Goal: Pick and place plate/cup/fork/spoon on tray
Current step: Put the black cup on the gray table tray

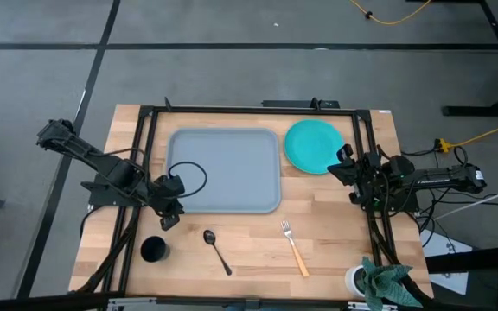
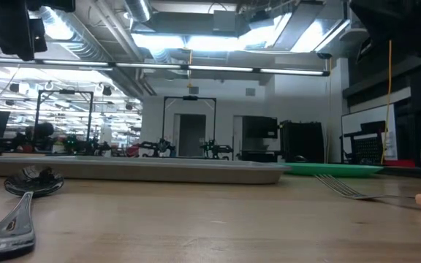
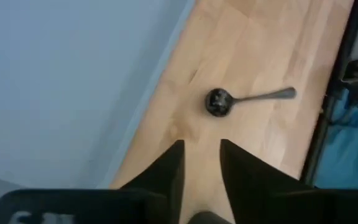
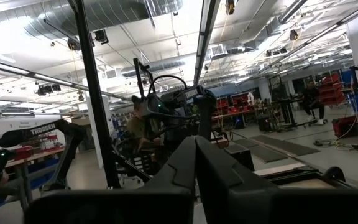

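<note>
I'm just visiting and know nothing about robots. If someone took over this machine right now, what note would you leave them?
Left gripper: open, empty, over the tray's near-left corner; the spoon lies just ahead of it in its wrist view.
Right gripper: shut, empty, beside the plate.
Tray: mid-table, nothing on it.
Plate: on the table, just right of the tray.
Cup: near-left part of the table.
Spoon and fork: on the wood in front of the tray, spoon to the left.
Done: nothing placed yet.
Left: all four items go on the tray.
</note>
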You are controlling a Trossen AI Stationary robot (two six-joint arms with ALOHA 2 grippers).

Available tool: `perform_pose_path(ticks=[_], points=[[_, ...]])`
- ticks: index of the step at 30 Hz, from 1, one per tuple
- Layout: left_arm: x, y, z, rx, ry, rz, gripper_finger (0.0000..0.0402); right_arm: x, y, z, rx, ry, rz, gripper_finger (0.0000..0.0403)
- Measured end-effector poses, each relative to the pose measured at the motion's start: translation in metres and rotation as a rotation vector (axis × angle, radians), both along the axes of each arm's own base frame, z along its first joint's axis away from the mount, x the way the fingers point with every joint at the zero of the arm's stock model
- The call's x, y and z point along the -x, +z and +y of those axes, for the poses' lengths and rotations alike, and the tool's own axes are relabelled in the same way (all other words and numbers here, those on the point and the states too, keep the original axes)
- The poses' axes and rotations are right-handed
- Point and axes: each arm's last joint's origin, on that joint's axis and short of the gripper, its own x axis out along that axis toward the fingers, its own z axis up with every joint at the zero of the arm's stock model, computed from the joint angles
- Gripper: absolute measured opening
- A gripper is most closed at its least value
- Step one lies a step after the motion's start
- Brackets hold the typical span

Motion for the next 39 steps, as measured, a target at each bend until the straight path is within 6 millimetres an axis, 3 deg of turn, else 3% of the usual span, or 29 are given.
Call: perform_pose_path(ticks=[4,7,18,27,39], points=[[0.0,0.006,-0.009,0.215,-0.177,0.012,0.0124,-0.001,-0.002,0.0,0.002,0.0,0.025,0.0017],[0.0,0.009,-0.016,0.277,-0.217,-0.001,0.0124,-0.001,-0.003,0.0,0.002,0.0,0.033,0.0017],[-0.002,0.008,-0.017,0.173,-0.141,-0.06,0.0124,-0.002,-0.004,0.0,0.002,0.0,0.042,0.0016],[0.009,-0.007,-0.035,-0.005,-0.492,0.019,0.0123,-0.002,-0.005,0.0,0.003,0.0,0.059,0.0016],[0.016,-0.027,-0.053,-0.097,-0.586,0.179,0.0123,-0.004,-0.01,0.0,0.003,0.0,0.115,0.0016]])
